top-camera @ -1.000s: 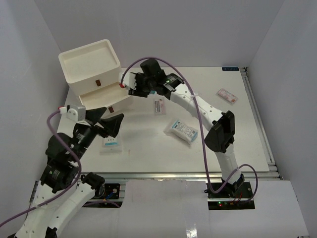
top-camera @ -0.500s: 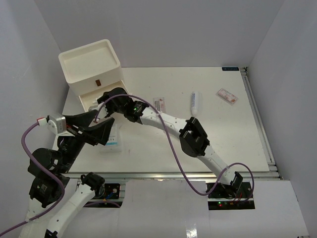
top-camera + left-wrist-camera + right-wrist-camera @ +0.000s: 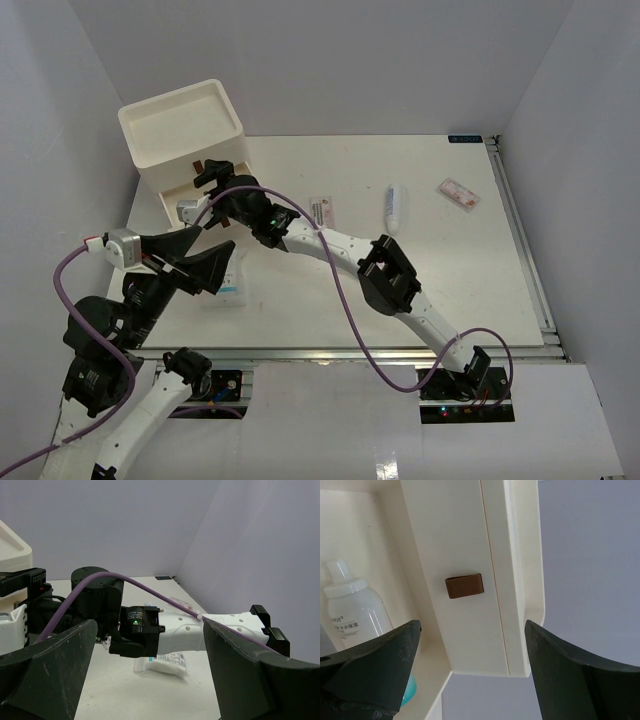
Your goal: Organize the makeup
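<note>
The right gripper (image 3: 470, 632), jaws wide apart and empty, faces the white drawer box (image 3: 185, 125) at the table's 10 o'clock. A blue-ended white tube (image 3: 350, 615) is inside the box. The left gripper (image 3: 205, 262), equally wide and empty, hovers above a sachet pack (image 3: 226, 288). A second tube (image 3: 395, 207) lies toward 1 o'clock.

Straight ahead of the right fingers (image 3: 370, 670), framed in the gap between them: cream-white drawer box (image 3: 465, 555) with a small brown pull tab (image 3: 464, 585) on its upright front panel, an open compartment to the left of that panel. Beyond and below the left fingers (image 3: 45, 675): pale counter (image 3: 125, 690), bare grey walls (image 3: 125, 525) behind and to the right, a corner of the box at far left. Well to the right of both pairs, along the counter's side edge: metal rail (image 3: 520, 230), small blue label (image 3: 465, 138) at the far corner.
</note>
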Tool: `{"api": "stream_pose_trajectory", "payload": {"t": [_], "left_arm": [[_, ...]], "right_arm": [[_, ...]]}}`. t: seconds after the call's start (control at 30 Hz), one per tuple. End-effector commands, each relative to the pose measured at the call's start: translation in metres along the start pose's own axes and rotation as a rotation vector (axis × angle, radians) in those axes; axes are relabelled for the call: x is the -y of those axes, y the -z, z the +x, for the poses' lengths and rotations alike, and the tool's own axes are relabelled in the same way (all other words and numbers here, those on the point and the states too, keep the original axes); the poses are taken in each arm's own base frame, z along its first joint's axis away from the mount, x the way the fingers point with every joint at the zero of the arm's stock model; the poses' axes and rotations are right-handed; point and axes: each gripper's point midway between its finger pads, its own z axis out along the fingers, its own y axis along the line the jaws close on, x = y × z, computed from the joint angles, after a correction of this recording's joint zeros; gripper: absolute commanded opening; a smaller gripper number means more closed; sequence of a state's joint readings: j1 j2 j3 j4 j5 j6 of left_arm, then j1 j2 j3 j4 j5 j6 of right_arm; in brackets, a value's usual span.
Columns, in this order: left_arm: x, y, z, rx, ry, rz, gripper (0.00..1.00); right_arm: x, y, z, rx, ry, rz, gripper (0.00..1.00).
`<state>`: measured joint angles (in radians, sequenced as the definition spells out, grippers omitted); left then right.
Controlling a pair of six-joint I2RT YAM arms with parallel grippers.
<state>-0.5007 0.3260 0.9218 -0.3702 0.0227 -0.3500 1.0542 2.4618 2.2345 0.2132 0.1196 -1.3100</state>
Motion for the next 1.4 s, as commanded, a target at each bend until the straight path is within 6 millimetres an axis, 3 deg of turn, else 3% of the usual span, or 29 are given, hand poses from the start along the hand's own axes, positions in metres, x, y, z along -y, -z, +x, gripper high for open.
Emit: {"api": "stream_pose_trajectory", "payload": {"t": [0.0, 0.1, 0.17, 0.27, 0.43, 0.53, 0.63, 0.67, 0.77, 0.8, 0.83, 0.9, 0.97, 1.07, 1.17, 1.37], "left_arm": [[-0.001, -0.005, 0.012, -0.043, 0.012, 0.003, 0.98], [0.001, -0.009, 0.015, -0.060, 0.009, 0.012, 0.98], [0.003, -0.012, 0.016, -0.070, 0.009, 0.026, 0.98], [0.008, -0.021, 0.018, -0.091, 0.024, 0.045, 0.96], [0.019, -0.037, 0.033, -0.151, 0.047, 0.115, 0.95], [0.021, -0.056, 0.055, -0.226, 0.072, 0.145, 0.95], [0.014, -0.086, 0.090, -0.343, 0.113, 0.130, 0.95], [0.013, -0.095, 0.100, -0.378, 0.127, 0.127, 0.95], [0.003, -0.129, 0.138, -0.493, 0.173, 0.085, 0.96], [0.003, -0.138, 0.151, -0.524, 0.187, 0.074, 0.96], [-0.002, -0.153, 0.168, -0.558, 0.187, 0.041, 0.97], [0.007, -0.176, 0.204, -0.629, 0.166, 0.021, 0.98], [0.005, -0.203, 0.234, -0.672, 0.138, -0.054, 0.98], [0.017, -0.235, 0.278, -0.723, 0.088, -0.164, 0.98], [0.023, -0.270, 0.323, -0.749, 0.034, -0.280, 0.98], [0.034, -0.322, 0.377, -0.699, -0.090, -0.340, 0.98]], "right_arm": [[0.088, 0.031, -0.024, 0.052, -0.166, 0.121, 0.91], [0.109, 0.054, -0.033, 0.072, -0.268, 0.072, 0.92], [0.107, 0.065, -0.031, 0.088, -0.381, -0.002, 0.92], [0.109, 0.108, -0.039, 0.194, -0.535, -0.207, 0.95], [0.098, 0.178, 0.029, 0.123, -0.901, -0.352, 0.98], [0.083, 0.224, 0.085, 0.038, -1.175, -0.363, 0.98], [0.062, 0.283, 0.141, -0.088, -1.368, -0.255, 0.96], [0.069, 0.296, 0.151, -0.089, -1.387, -0.187, 0.97], [0.098, 0.364, 0.176, -0.136, -1.409, 0.035, 0.98], [0.107, 0.388, 0.194, -0.171, -1.405, 0.120, 0.98], [0.111, 0.410, 0.203, -0.186, -1.396, 0.180, 0.98], [0.110, 0.441, 0.210, -0.189, -1.427, 0.243, 0.98], [0.099, 0.462, 0.215, -0.177, -1.456, 0.262, 0.98], [0.082, 0.481, 0.213, -0.143, -1.498, 0.265, 0.98], [0.083, 0.496, 0.222, -0.191, -1.495, 0.351, 0.98], [0.080, 0.511, 0.222, -0.184, -1.493, 0.419, 0.98]]}}
